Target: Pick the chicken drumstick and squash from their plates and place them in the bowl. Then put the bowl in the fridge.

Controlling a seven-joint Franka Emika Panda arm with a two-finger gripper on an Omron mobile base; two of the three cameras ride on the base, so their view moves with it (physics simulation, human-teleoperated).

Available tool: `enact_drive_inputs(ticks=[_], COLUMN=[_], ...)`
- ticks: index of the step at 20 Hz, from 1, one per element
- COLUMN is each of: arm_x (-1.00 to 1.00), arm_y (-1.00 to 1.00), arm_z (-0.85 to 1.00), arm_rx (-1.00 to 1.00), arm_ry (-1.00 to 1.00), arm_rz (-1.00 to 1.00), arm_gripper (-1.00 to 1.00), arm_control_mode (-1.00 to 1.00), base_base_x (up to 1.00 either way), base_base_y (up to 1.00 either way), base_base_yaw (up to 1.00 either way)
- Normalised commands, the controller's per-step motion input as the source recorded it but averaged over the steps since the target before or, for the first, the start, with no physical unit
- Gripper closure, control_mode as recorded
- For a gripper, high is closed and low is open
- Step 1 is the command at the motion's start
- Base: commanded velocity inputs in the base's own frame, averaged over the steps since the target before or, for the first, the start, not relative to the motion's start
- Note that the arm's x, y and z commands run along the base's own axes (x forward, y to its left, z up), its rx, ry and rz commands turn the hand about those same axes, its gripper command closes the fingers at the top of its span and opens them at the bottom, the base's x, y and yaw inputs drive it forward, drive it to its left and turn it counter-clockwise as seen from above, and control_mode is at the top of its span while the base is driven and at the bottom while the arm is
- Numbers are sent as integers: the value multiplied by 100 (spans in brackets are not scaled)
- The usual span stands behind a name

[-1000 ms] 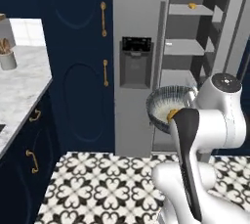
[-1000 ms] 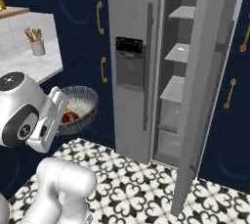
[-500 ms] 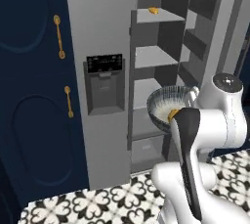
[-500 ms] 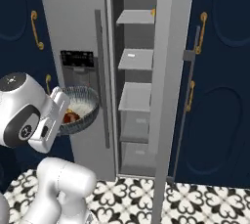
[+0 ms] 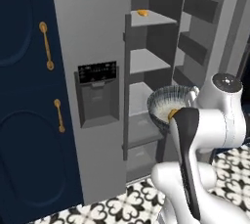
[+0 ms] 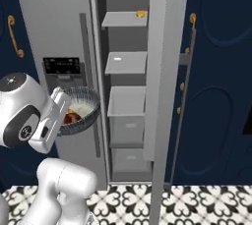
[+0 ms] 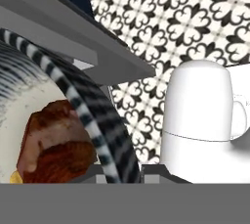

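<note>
Fingers (image 7: pixel 121 169) pinching ribbed bowl (image 7: pixel 93 105) rim

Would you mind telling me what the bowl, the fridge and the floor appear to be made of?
The bowl looks like glazed ceramic: dark ribbed sides and a paler inside. The fridge reads as brushed metal, a flat matte grey with a glossy black dispenser panel. The floor seems to be tile, judging by its repeating black-and-white pattern.
</note>
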Motion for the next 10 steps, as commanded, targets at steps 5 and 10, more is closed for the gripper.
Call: enact_drive_inputs(ticks=[5,10], arm_x=[0,0], arm_y=[0,0], arm_z=[0,0], arm_rx=[0,0], arm_ry=[0,0], arm_rz=[0,0], arm_gripper=[100,100], arm_control_mode=[100,100], base_base_x=[56,64], base_base_y=[0,-6], base_base_yaw=[-8,-6])
